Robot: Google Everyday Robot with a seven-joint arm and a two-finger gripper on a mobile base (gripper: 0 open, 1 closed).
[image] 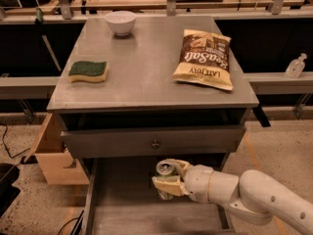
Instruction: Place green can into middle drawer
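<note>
Gripper: the gripper (pixel 169 176) sits below the counter's (pixel 146 77) front edge, near its middle; its pale fingers are clamped around the green can (pixel 165 169)
Can: upright, long axis vertical; silver top with pull-tab facing up; dark green body mostly hidden by the fingers
Drawer: the middle drawer (pixel 122 204) lies pulled out directly beneath the can; grey floor bare
Key relation: the can hangs over the floor toward the drawer's back; whether its base touches cannot be told; the next move is probably a short drop, then release
</note>
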